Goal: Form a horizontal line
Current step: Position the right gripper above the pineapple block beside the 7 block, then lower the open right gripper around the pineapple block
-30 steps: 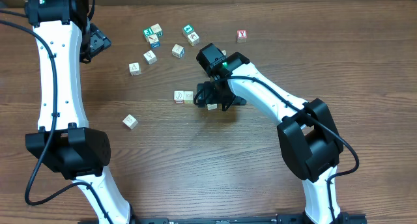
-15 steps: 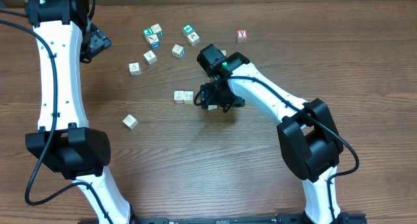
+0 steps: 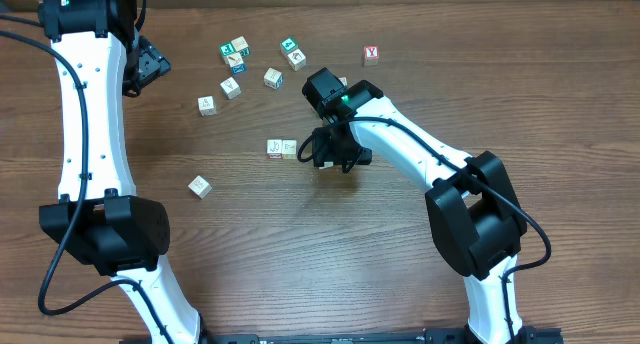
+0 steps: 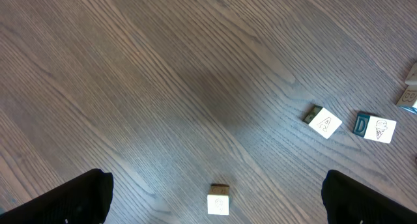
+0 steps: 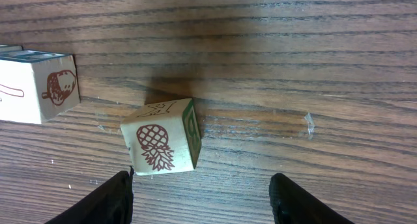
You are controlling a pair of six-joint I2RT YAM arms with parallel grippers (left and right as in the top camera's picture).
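Two pale cubes (image 3: 281,147) touch side by side in a short horizontal line at mid-table. Just right of it, my right gripper (image 3: 335,156) hangs low over a pale cube (image 3: 324,163). In the right wrist view this pineapple cube (image 5: 163,142) lies skewed, a gap away from the line's end cube (image 5: 39,87). The right gripper (image 5: 203,198) is open. Its left finger (image 5: 107,201) is at the cube's lower corner, and the right finger (image 5: 300,201) is well clear. My left gripper (image 3: 150,66) at the far left is open, high over bare table.
Loose cubes lie scattered at the back: pale ones (image 3: 206,105) (image 3: 231,87) (image 3: 273,78), teal-faced ones (image 3: 232,52) (image 3: 289,47), and a red "Y" cube (image 3: 371,54). One more pale cube (image 3: 200,187) sits alone at front left.
The right gripper's fingers have drawn closer together around the pineapple cube and shifted slightly left. The left arm has not moved.
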